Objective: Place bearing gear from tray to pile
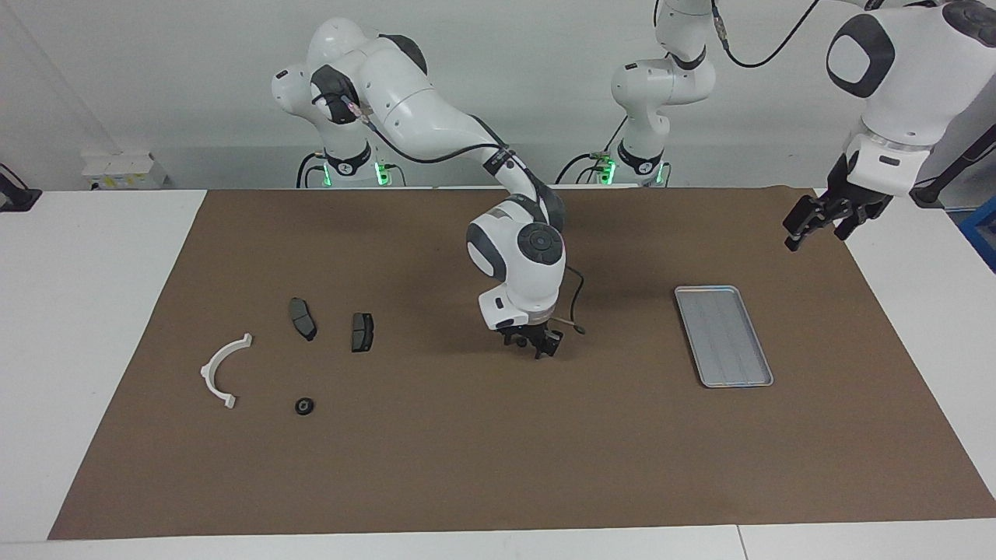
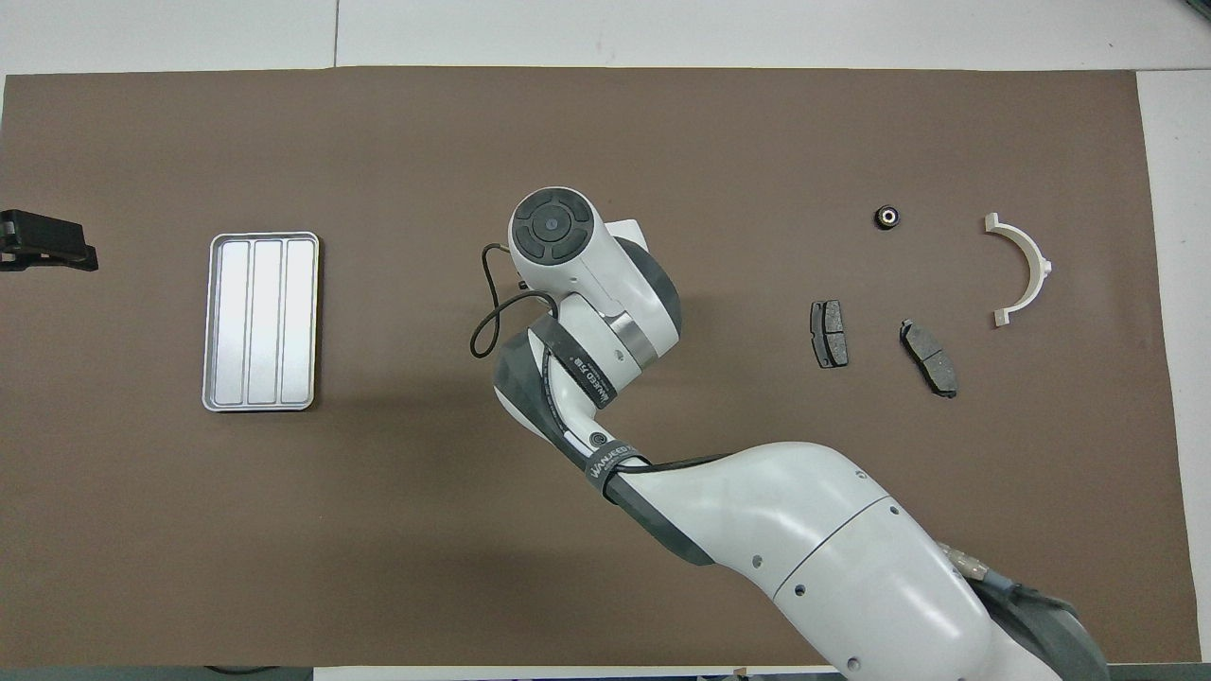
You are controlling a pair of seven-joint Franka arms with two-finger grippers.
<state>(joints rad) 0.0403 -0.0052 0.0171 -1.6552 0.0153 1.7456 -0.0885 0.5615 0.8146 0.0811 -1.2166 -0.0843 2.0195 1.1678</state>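
**Figure. Bearing gear already lying with the pile; the right arm is standing between the two stations.**

The right gripper (image 1: 534, 342) is hanging low over the bare middle of the brown mat (image 1: 467, 467), pointing straight down, with nothing seen in it. It is partly open, though whether it is closing cannot be told; in the overhead view the wrist is covering it.

Toward the left arm's end of the table from this gripper, well apart from it, the tray (image 1: 724, 334) is lying flat and is showing only its ribbed floor.

Toward the right arm's end, equally far off, the pile is lying loose:
- two dark brake pads (image 1: 303, 318) (image 1: 362, 331);
- the white bracket (image 1: 224, 369);
- the bearing gear (image 1: 304, 406), a small black ring, resting on the mat just beside the bracket and farther from the robots than the pads.

With the gear sitting there and the tray unloaded, the transfer is judged to be done, and the right gripper is nearly still just above the mat.

The left gripper (image 1: 825, 222) is moving with jaws wide, raised above the mat's edge at its own end, probably to keep out of the working path.
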